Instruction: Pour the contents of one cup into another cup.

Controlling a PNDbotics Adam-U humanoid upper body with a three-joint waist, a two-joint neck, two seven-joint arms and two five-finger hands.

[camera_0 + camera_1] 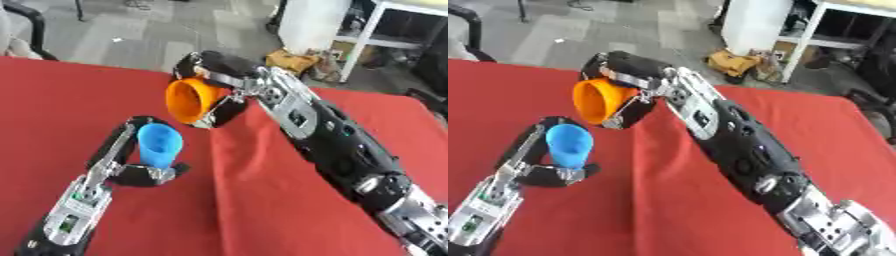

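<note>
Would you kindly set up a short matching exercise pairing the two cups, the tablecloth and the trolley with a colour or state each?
Things:
1. orange cup
2. blue cup
3. tablecloth
4. white trolley

States:
A. red, spread over the table
B. upright, fingers of the left hand curled round it
C. on the floor beyond the table
D. tipped on its side, mouth towards the left, gripped by the right hand

Pairs: 1-D, 2-B, 3-A, 4-C
</note>
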